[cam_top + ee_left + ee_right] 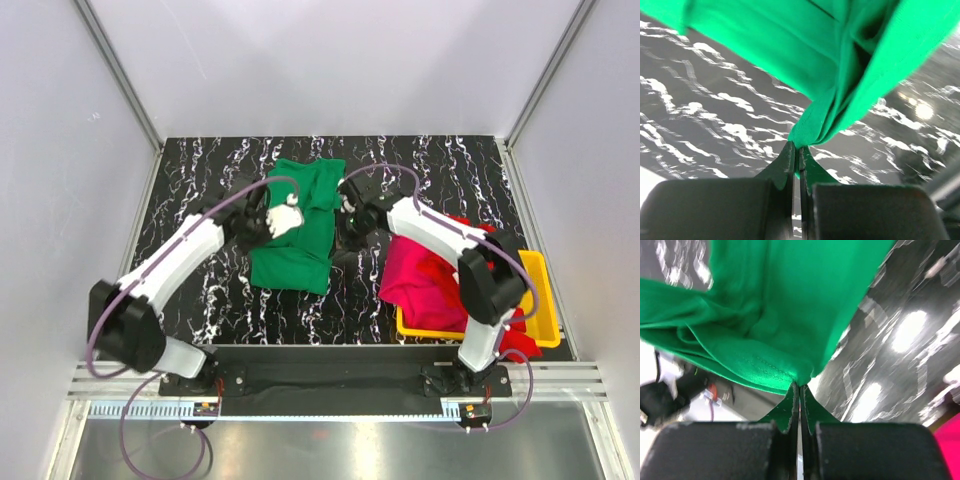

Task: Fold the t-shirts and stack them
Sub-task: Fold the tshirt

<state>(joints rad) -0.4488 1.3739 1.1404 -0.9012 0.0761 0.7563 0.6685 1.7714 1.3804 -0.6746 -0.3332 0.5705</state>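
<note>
Here, green t-shirt (296, 252) pinched, left fingers (785, 167), right fingers (789, 407)

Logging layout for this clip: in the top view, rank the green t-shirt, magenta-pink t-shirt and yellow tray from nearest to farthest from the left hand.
1. green t-shirt, centre, pinched in the left hand.
2. magenta-pink t-shirt, right of centre.
3. yellow tray, its bare rim at the far right.

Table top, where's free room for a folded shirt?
Bare black marbled table shows at both far corners beside the green cloth t-shirt, and along the near edge past its hem. Crowded: the right, where a red cloth t-shirt and a magenta-pink cloth t-shirt overflow the yellow plastic tray; the middle, where left tool and right tool pinch the green shirt.
</note>
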